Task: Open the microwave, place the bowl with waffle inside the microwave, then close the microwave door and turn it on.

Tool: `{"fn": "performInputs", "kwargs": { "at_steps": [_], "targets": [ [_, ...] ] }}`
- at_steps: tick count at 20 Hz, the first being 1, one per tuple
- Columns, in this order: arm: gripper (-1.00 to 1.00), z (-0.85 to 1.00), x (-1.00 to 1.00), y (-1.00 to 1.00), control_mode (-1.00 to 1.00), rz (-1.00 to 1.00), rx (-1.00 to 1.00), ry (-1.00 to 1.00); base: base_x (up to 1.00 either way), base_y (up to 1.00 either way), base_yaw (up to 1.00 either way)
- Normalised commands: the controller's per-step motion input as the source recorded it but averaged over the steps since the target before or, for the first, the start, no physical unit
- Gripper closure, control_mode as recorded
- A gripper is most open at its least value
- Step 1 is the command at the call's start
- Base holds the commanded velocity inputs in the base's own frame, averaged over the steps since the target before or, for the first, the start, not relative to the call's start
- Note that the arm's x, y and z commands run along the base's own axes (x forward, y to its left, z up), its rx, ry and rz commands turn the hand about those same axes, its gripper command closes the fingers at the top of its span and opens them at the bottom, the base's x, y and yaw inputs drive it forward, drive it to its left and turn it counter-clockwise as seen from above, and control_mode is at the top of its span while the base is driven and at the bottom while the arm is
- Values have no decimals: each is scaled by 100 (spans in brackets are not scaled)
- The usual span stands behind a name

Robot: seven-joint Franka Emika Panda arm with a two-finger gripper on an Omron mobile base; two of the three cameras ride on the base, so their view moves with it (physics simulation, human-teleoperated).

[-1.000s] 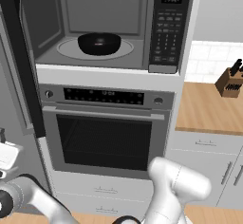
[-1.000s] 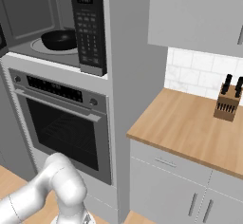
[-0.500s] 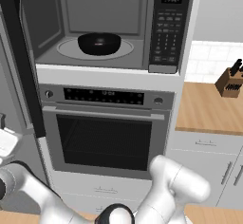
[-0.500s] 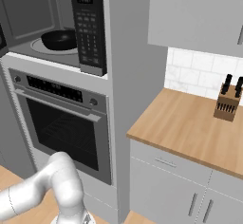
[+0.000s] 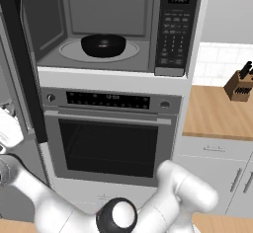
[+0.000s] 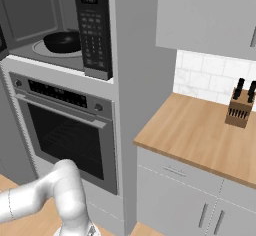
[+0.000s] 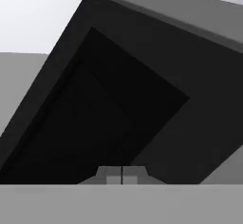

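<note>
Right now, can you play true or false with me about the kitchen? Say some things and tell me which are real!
1. The microwave door is open. True.
2. The bowl sits on the wooden counter. False: it sits on the round turntable inside the microwave.
3. A knife block stands on the wooden counter. True.
4. The oven below the microwave has its door hanging open. False: the oven door is shut.
5. The keypad panel is on the right side of the microwave. True.
6. The gripper holds the bowl. False: its fingertips meet with nothing between them, facing the dark door.
</note>
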Motion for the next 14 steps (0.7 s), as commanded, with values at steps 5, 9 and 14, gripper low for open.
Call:
{"fn": "performInputs", "kwargs": {
  "at_steps": [5, 9, 14],
  "targets": [
    [100, 49, 0, -86, -100, 0, 33, 0, 0, 0, 0],
    [100, 50, 0, -100, -100, 0, 43, 0, 0, 0, 0],
    [100, 40, 10, -100, -100, 0, 44, 0, 0, 0, 0]
  ]
}}
